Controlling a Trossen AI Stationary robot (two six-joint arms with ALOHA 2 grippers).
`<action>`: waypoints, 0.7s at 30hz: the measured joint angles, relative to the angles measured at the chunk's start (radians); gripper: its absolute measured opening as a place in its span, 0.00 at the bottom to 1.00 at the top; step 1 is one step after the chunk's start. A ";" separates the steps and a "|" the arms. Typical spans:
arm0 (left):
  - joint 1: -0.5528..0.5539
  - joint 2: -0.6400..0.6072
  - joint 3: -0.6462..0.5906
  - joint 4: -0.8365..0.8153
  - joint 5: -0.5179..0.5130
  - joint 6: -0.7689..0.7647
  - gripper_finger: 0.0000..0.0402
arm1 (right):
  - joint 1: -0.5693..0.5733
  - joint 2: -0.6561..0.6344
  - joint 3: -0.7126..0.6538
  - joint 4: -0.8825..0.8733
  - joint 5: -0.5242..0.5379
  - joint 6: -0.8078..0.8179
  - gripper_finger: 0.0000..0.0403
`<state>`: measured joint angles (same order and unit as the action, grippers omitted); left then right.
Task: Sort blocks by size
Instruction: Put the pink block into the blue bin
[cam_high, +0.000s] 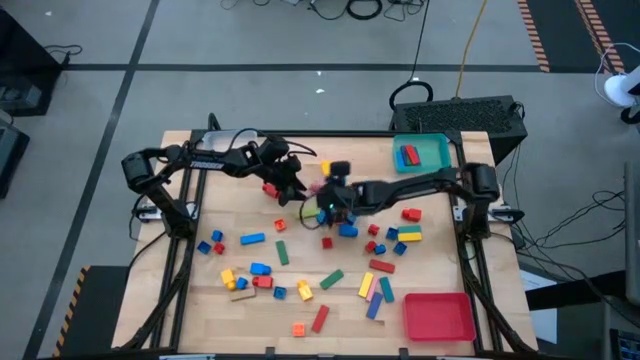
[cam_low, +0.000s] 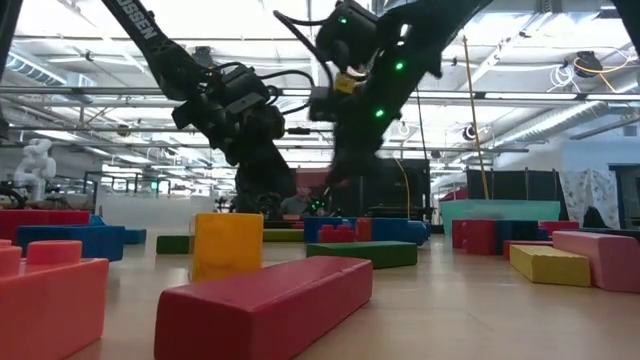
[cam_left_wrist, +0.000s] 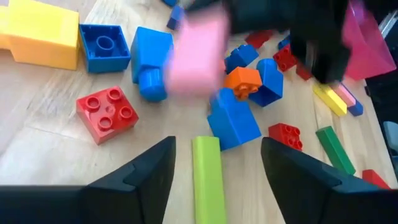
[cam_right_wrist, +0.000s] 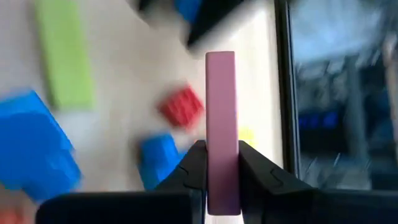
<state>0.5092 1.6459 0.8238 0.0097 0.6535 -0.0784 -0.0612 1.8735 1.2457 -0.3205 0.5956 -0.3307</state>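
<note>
Red bar (cam_low: 265, 305) lies nearest the low camera, with a yellow cube (cam_low: 228, 243) just behind it. Mid-table, the right gripper (cam_right_wrist: 216, 163) clamps a pink bar (cam_right_wrist: 221, 130) and holds it above the wood. Beside it, the left gripper (cam_left_wrist: 216, 163) hangs with fingers spread over a lime bar (cam_left_wrist: 208, 179), touching nothing. Blocks (cam_high: 300, 275) lie scattered over the table (cam_high: 200, 300); two sit in the teal tray (cam_high: 432, 150).
</note>
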 joint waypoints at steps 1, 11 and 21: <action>0.000 0.000 0.000 0.000 0.000 0.012 0.60 | -0.014 -0.020 0.000 -0.059 -0.008 0.047 0.09; -0.054 0.000 0.000 -0.027 -0.059 0.109 0.61 | -0.194 -0.243 0.000 -0.492 -0.077 0.470 0.09; -0.167 0.000 -0.021 -0.079 -0.226 0.175 0.61 | -0.379 -0.480 -0.122 -0.667 -0.093 0.741 0.09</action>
<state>0.3418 1.6459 0.8031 -0.0690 0.4277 0.0971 -0.4400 1.3936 1.1242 -0.9874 0.5022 0.4100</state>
